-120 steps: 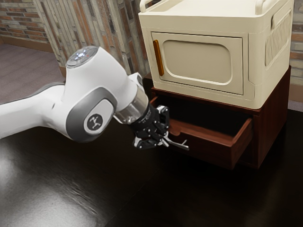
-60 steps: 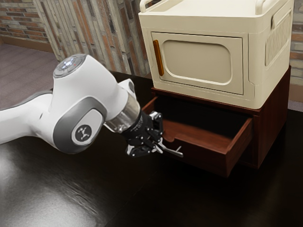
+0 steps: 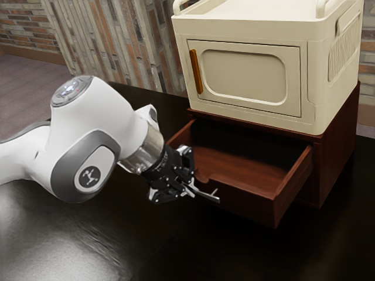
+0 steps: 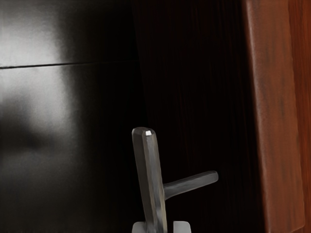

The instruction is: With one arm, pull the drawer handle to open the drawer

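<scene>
In the exterior view my gripper [image 3: 190,188] is at the front of the dark red drawer [image 3: 246,204], shut on its metal handle [image 3: 208,196]. The drawer stands well out of its cabinet, with its inside floor visible. From the wrist view, the handle [image 4: 151,179] runs down between the two fingertips of my gripper [image 4: 163,227], with one post reaching toward the drawer front. The brown top edge of the drawer [image 4: 274,116] lies beyond it. Part of the handle is hidden by the fingers.
A cream cabinet [image 3: 252,76] with an orange-brown door handle [image 3: 195,71] sits on top of the red drawer cabinet [image 3: 337,146]. The dark glossy table surface [image 3: 176,252] stretches in front of the drawer. Brick-patterned walls stand behind.
My gripper has moved back toward the exterior view's lower left with the handle. The drawer has slid further out, showing more of its floor.
</scene>
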`<state>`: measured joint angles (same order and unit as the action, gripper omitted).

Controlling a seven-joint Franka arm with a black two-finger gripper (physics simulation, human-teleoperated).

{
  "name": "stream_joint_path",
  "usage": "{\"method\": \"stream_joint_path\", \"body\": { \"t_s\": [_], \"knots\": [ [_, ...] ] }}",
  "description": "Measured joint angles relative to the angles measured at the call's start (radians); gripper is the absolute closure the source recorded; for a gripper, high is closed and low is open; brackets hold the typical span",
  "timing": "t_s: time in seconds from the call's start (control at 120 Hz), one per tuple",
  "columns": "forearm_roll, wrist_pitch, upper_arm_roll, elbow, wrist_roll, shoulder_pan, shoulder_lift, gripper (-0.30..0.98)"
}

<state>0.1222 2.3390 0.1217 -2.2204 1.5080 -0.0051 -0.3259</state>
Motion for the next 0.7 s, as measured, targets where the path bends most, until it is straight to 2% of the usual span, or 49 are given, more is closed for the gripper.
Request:
{"method": "stream_joint_path", "body": {
  "t_s": [0.575, 0.7],
  "knots": [
    [0.013, 0.007, 0.007, -0.055, 0.0, -0.001, -0.054, 0.79],
    [0.014, 0.008, 0.007, -0.056, 0.0, 0.0, -0.056, 0.69]
  ]
}}
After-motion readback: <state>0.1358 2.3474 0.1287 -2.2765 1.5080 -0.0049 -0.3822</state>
